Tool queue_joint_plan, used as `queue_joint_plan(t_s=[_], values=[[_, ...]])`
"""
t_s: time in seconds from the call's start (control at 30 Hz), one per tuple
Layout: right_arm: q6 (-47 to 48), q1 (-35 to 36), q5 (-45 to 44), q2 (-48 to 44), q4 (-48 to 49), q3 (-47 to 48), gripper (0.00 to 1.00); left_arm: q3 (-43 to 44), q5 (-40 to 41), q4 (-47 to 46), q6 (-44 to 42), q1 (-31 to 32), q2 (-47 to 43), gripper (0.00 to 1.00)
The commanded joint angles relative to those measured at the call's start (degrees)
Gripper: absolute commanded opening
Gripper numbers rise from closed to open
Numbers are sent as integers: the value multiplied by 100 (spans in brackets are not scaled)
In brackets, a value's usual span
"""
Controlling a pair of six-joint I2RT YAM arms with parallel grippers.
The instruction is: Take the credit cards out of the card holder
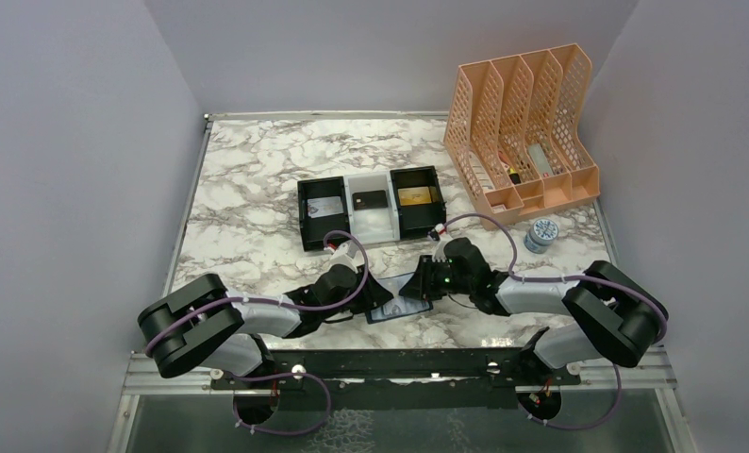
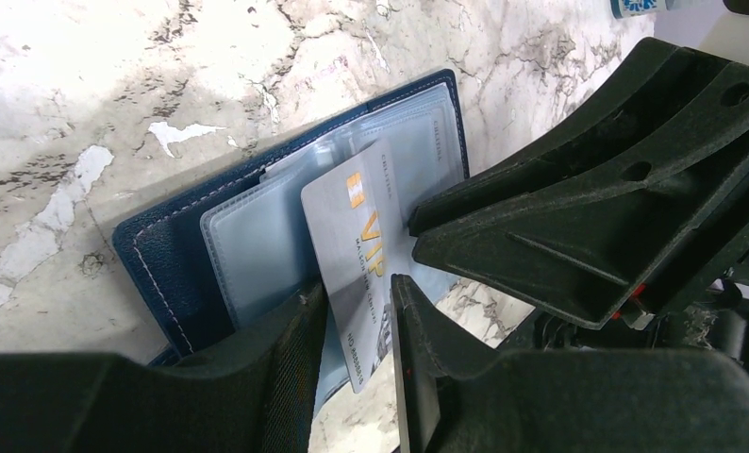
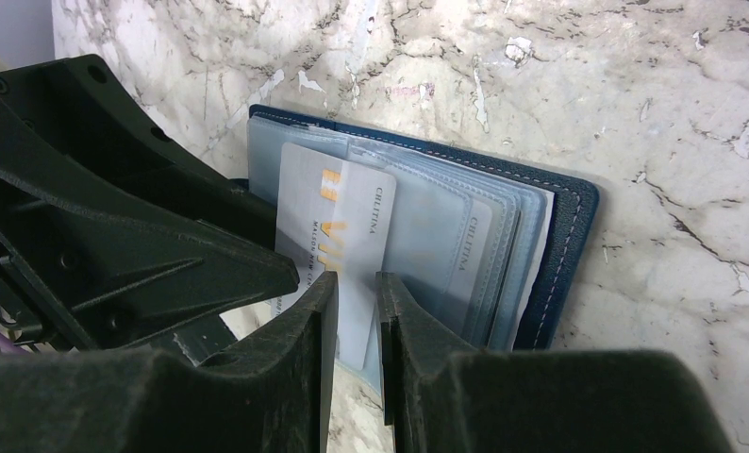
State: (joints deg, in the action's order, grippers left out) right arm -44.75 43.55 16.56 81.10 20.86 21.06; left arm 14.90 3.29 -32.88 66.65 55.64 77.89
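Note:
The navy card holder (image 1: 399, 310) (image 2: 168, 255) (image 3: 564, 226) lies open near the table's front edge, its pale pocket leaves fanned. A silver-grey credit card (image 2: 347, 245) (image 3: 338, 203) with gold "VIP" lettering sticks halfway out of a pocket. My left gripper (image 1: 378, 294) (image 2: 359, 283) is open, its fingers either side of that card's free end with a gap showing. From the other side my right gripper (image 1: 425, 281) (image 3: 357, 276) is partly open at the card holder's pocket leaves, its jaws a narrow gap apart.
A black-and-white three-compartment tray (image 1: 369, 231) behind holds a silver card (image 1: 323, 208), a dark card (image 1: 369, 199) and a gold card (image 1: 418, 196). A peach file rack (image 1: 526, 127) stands back right. A small round tin (image 1: 540, 233) sits in front of it.

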Motion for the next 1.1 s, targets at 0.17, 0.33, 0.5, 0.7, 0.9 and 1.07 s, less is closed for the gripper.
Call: queue_joint_plan(t_s=[0.17, 0.33, 0.5, 0.7, 0.9, 1.07], values=[[159, 31, -301, 140, -606, -119, 23, 13, -152, -174, 138, 9, 15, 30], [212, 29, -399, 67, -730, -93, 24, -3, -213, -292, 164, 9, -52, 24], [270, 31, -476, -40, -878, -50, 24, -92, -177, -298, 155, 9, -163, 15], [455, 31, -629, -158, -1192, 116, 24, -392, 44, -289, 113, 9, -395, 10], [735, 31, 170, -297, -1582, 593, 25, -457, 15, -284, 114, 9, -412, 9], [998, 31, 756, -510, -1427, 734, 25, -389, 22, -295, 102, 9, -384, 10]])
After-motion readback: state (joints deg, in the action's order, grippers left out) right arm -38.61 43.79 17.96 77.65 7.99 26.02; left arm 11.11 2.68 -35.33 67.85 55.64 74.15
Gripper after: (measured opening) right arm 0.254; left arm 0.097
